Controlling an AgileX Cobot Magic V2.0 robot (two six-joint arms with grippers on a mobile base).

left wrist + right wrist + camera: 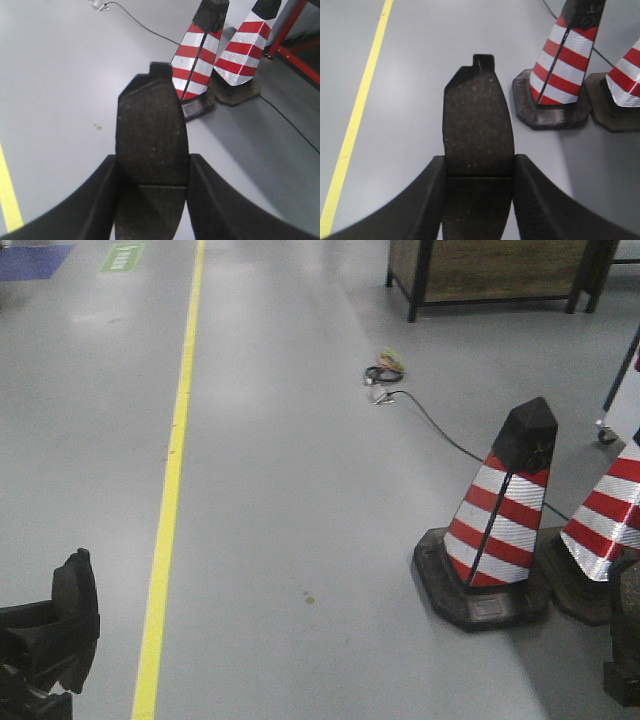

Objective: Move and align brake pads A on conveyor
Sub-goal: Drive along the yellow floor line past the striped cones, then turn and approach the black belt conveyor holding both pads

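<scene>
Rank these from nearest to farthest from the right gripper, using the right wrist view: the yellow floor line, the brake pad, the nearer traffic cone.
1. Brake pad, clamped in the right gripper.
2. Nearer traffic cone, ahead on the right.
3. Yellow floor line, far left.

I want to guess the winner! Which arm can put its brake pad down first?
Neither wins yet: the left end effector and right end effector each grip a brake pad above grey floor, with no conveyor in view.

text: none legible | green floor sign [122, 256]: possibly lettering, too blurred
</scene>
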